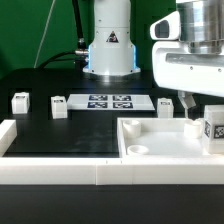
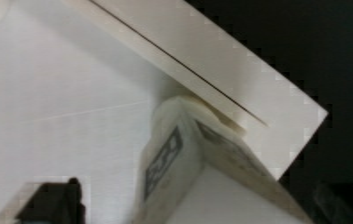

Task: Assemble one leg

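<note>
A white leg [image 1: 212,128] with a black-and-white tag stands at the near corner of the big white tray [image 1: 150,130], on the exterior view's right. My gripper [image 1: 198,108] hangs right over it. In the wrist view the same leg [image 2: 187,165] rises from the tray's floor [image 2: 66,110] between my two dark fingertips [image 2: 48,202], with a gap showing on each side. The jaws stand apart and do not touch the leg. Whether the leg's foot sits in a corner hole is hidden.
Three more loose legs lie on the black table: two at the exterior view's left [image 1: 20,100] [image 1: 58,105] and one behind the tray [image 1: 166,104]. The marker board [image 1: 108,101] lies at the back middle. The robot's base [image 1: 108,45] stands behind it.
</note>
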